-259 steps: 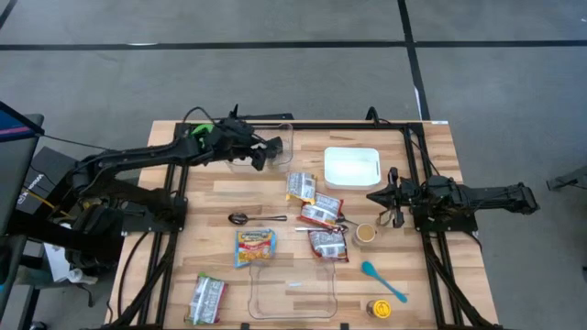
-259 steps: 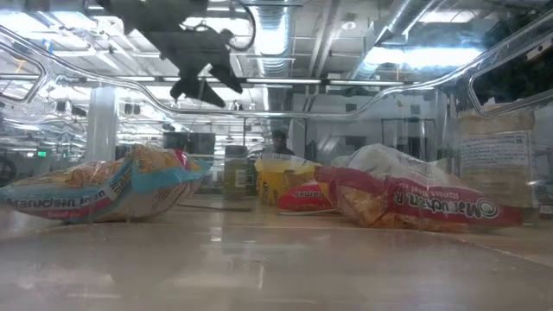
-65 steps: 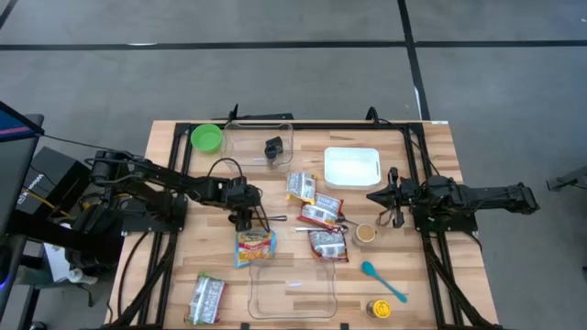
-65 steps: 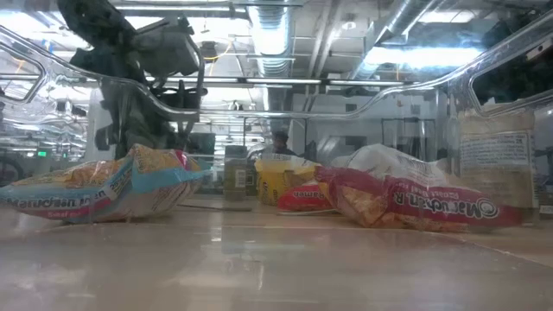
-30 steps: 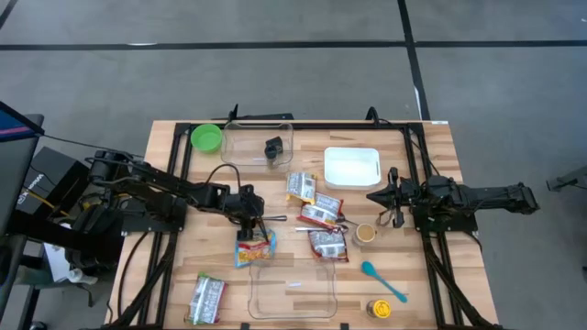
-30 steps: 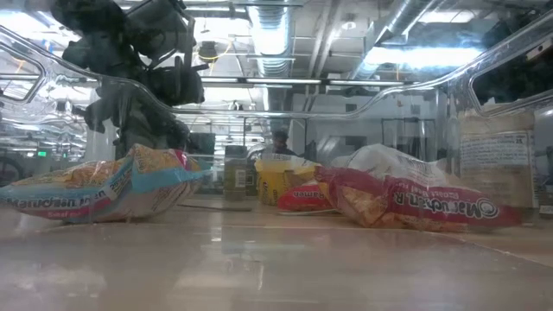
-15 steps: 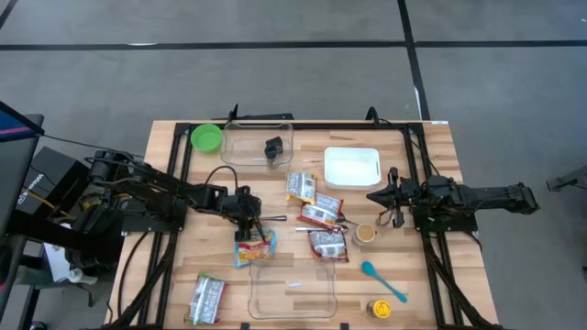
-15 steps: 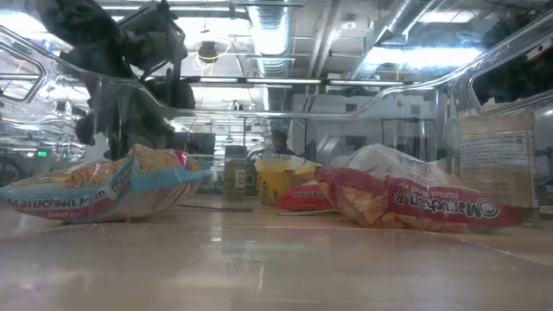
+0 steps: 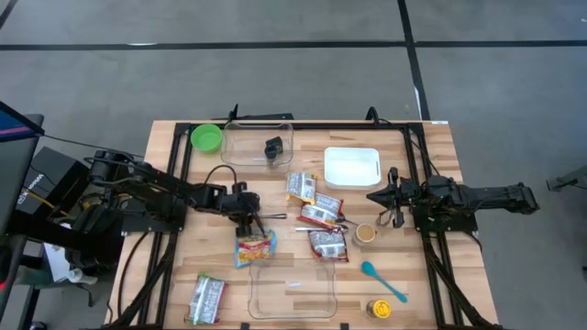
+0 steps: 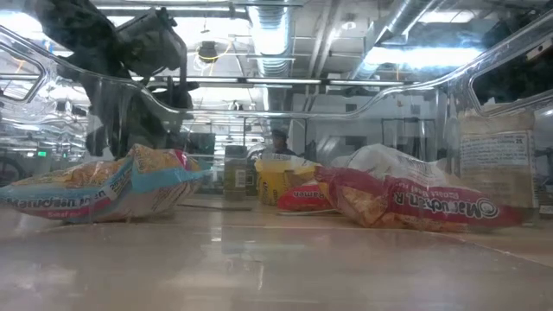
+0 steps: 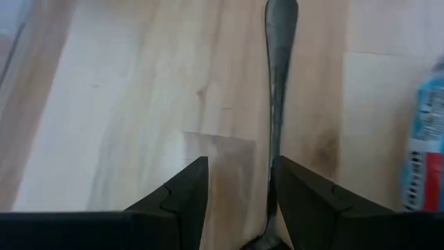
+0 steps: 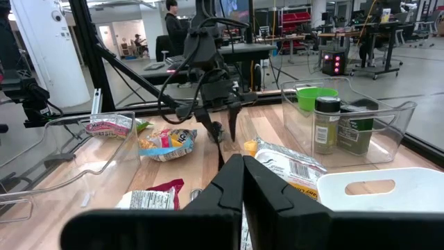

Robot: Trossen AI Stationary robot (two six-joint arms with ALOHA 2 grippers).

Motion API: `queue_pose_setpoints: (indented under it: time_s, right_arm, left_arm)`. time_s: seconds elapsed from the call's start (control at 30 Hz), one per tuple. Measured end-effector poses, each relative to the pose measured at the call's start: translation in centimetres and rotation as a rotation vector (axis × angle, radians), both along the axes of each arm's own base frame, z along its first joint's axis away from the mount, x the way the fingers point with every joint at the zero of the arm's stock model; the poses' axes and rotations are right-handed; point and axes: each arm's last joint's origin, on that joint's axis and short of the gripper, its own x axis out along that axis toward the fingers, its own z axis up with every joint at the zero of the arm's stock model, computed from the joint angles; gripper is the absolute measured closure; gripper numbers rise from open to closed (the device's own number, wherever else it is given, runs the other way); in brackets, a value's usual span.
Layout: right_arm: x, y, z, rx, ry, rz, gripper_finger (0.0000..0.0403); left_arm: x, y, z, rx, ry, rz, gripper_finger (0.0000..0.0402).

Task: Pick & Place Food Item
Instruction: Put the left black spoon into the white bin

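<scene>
- From above, the left tool (image 9: 244, 217) hangs over the bowl end of a metal spoon (image 9: 266, 218) near the middle of the wooden table (image 9: 431, 183), just behind a yellow-and-blue noodle packet (image 9: 254, 247). More noodle packets (image 9: 321, 215) lie to the right of the spoon, and one packet (image 9: 207, 298) sits near the front left edge. The right tool (image 9: 378, 197), fingers pressed together and empty, waits at the right side beside a white tray (image 9: 352, 166). A clear bin (image 9: 258, 144) stands at the back, another clear bin (image 9: 293, 291) at the front.
- At table height, the left tool (image 10: 130, 130) shows dark behind the yellow-and-blue packet (image 10: 104, 188); a red-and-white packet (image 10: 406, 203) lies to the right.
- Past the left wrist, the two fingers (image 11: 186, 194) stand partly apart with the spoon's handle (image 11: 279, 104) running between them, close to one finger; whether they touch it I cannot tell.
- Past the right wrist, the closed fingers (image 12: 239, 180) point across the table toward the left tool (image 12: 222, 125).
</scene>
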Motion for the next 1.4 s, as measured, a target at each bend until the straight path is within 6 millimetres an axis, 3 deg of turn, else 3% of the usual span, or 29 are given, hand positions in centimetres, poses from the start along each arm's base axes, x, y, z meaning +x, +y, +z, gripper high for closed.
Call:
queue_pose_setpoints:
  time_s: [0.73,1.1,1.4]
  right_arm:
    - [0.0,0.0,0.0,0.000,0.000,0.000,0.0403]
    - [0.0,0.0,0.0,0.000,0.000,0.000,0.0403]
    - [0.0,0.0,0.0,0.000,0.000,0.000,0.0403]
  left_arm:
    - [-0.1,4.1,0.1,0.018,-0.014,0.182,0.0247]
    - [0.8,2.9,2.3,-0.055,-0.122,0.185,0.0247]
    - [2.8,1.7,5.0,-0.085,-0.056,0.141,0.0247]
